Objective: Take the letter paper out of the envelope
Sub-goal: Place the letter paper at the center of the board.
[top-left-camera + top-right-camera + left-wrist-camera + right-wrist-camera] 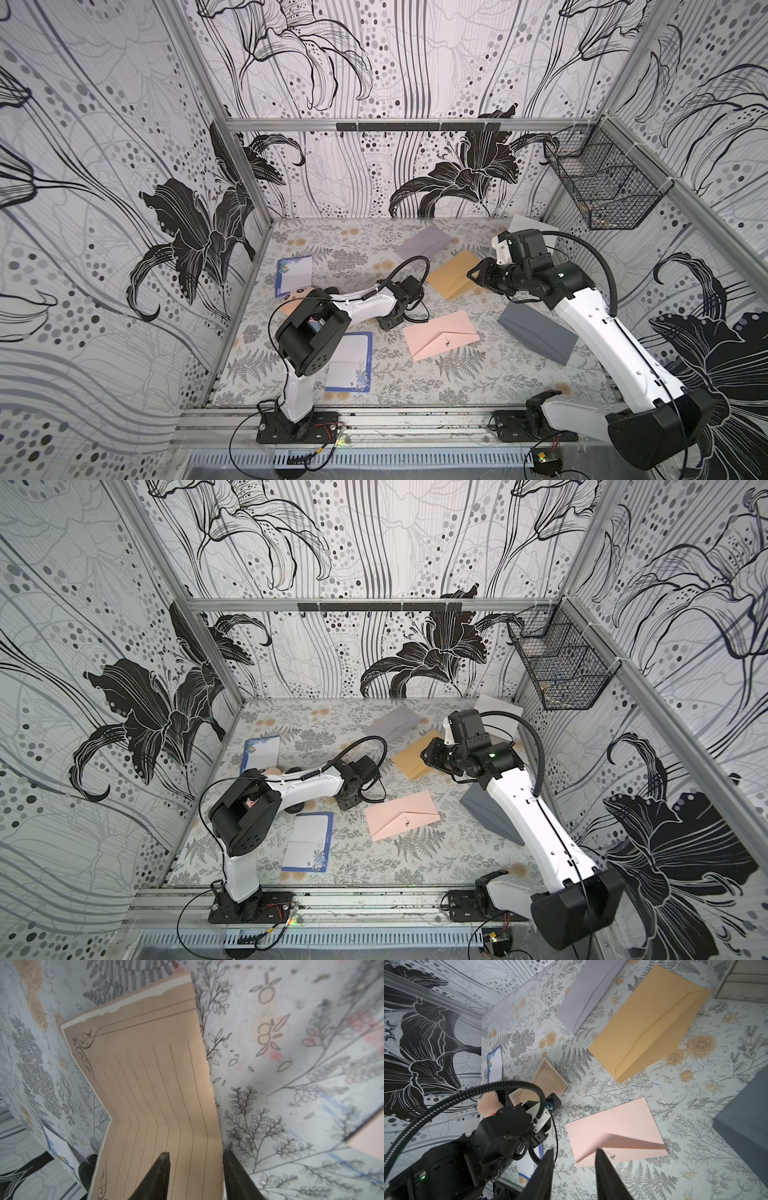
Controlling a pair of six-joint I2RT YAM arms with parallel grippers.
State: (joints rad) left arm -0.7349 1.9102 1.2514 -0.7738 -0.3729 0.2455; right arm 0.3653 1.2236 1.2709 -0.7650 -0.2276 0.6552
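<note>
The bench (415,374), printed with ferns and flowers, carried everything. On its right side lay the dark grey envelope (536,332), partly hidden under the right arm. The pink envelope (440,334) lay near the middle with its flap lifted a little. The yellow envelope (451,276) lay behind it, and the lilac envelope (422,245) further back. All four were apart from one another.

One blue-bordered sheet (351,361) lay at the front left, partly under the left arm. A second blue-bordered sheet (293,274) lay close to the left wall.

The tan letter paper (153,1084), lined and with scrollwork at its corners, lay unfolded on the bench, out of every envelope. It was creased across its middle. In the right wrist view it sat between the second blue-bordered sheet and the yellow envelope.

The left claw (195,1152) was right over this paper with its jaws apart, gripping nothing. One finger stood over the sheet and the other just past its edge.

The right claw (575,1150) was partly open and empty. In both top views it hung by the yellow envelope's right corner.
</note>
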